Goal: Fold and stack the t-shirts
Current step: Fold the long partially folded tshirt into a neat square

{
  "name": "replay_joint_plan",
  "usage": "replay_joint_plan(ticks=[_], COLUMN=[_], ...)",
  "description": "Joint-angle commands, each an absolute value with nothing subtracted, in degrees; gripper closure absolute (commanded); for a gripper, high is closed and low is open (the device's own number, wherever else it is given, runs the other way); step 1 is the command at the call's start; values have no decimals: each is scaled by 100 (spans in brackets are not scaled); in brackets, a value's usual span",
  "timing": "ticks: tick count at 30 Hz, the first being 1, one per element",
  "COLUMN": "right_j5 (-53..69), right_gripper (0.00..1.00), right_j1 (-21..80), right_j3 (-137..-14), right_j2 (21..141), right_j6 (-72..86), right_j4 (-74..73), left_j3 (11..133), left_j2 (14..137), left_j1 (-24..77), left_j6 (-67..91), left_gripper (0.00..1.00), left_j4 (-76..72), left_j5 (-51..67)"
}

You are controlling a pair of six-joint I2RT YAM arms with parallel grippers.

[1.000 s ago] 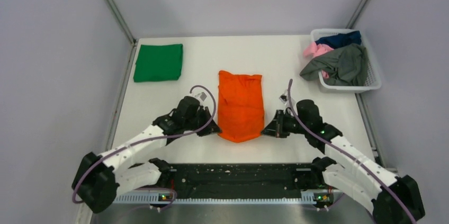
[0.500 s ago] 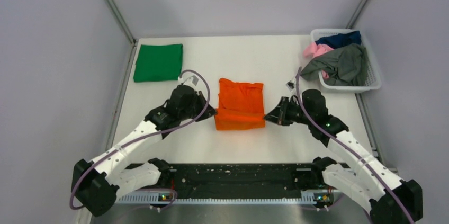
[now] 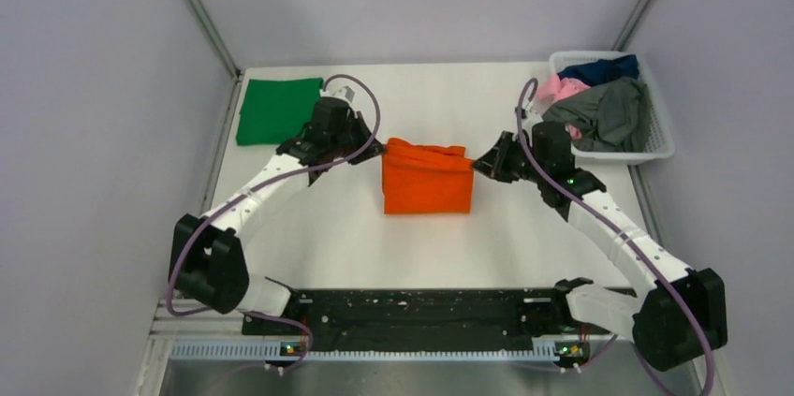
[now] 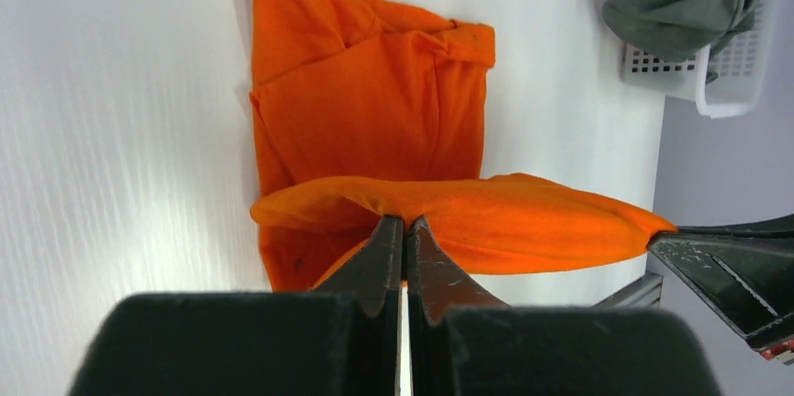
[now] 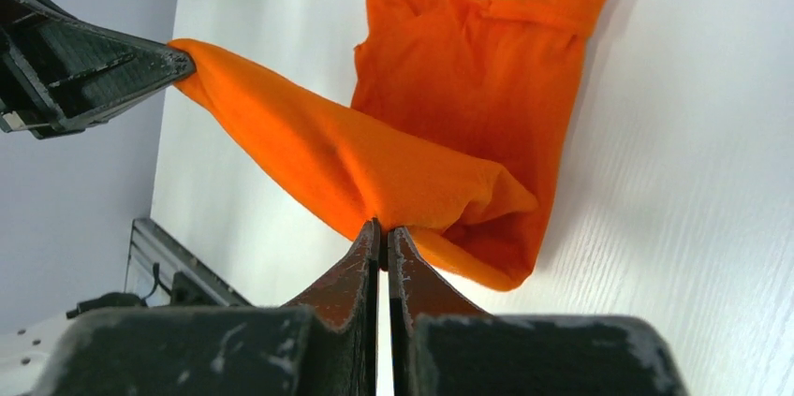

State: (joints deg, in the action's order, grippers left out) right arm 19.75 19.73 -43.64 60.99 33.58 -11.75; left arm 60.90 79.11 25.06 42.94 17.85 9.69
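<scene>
The step in hand looks to be a half-fold of the orange shirt [image 3: 426,192], which lies at the middle of the table [image 3: 328,246]. The left gripper [image 3: 374,147] is pinched tight on one corner of the shirt's free edge, and the right gripper [image 3: 479,162] is pinched tight on the other corner. Both wrist views show the jaws closed with orange cloth squeezed between the tips. The held edge runs as a stretched band between the two grippers, raised above the rest of the shirt, which lies flat under it. From above, the band sits close to the shirt's far end, so the fold seems nearly laid.

The green shirt [image 3: 278,111] lies folded at the far left corner, well apart from the orange one. The basket [image 3: 661,145] at the far right corner holds the grey shirt [image 3: 609,115], the pink shirt [image 3: 560,87] and the navy shirt [image 3: 599,68], all unfolded.

The next move calls for lowering both corners together so the held edge meets the far edge squarely, then letting go with both grippers at once so the top layer does not drag. After that the orange shirt likely belongs on the green one
</scene>
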Motion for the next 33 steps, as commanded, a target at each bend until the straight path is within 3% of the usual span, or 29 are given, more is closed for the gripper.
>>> replay_joint_plan(ticks=[1, 23, 24, 26, 28, 30, 31, 33], right_j5=[1749, 1375, 1335, 1299, 1311, 1335, 1324, 1316], right_gripper=[100, 100, 94, 83, 69, 42, 32, 3], right_j1=[1767, 1596, 1599, 1593, 1569, 1569, 1573, 1573], right_j3=[-4780, -5843, -5871, -6021, -6344, -6587, -6644, -6569], right_j2=[6580, 9404, 9495, 9693, 9884, 9983, 9978, 9836], right_j6=[3208, 3091, 3073, 2935, 2822, 2734, 2702, 2689], right_j4=[-592, 674, 709, 780, 625, 405, 302, 192], left_j3=[6632, 8860, 8947, 9066, 9172, 9239, 9234, 9122], left_j2=[8392, 11461, 11547, 11656, 11634, 11490, 11359, 11034], left_j1=[2230, 1713, 1709, 1712, 1705, 1709, 1708, 1739], left_j6=[4023, 3858, 3859, 3872, 3878, 3903, 3905, 3920], left_gripper=[100, 100, 97, 87, 54, 16, 3, 1], left_j4=[1502, 1907, 1959, 2032, 2086, 2163, 2189, 2203], left_j5=[1106, 2005, 1962, 1807, 1670, 1504, 1414, 1246])
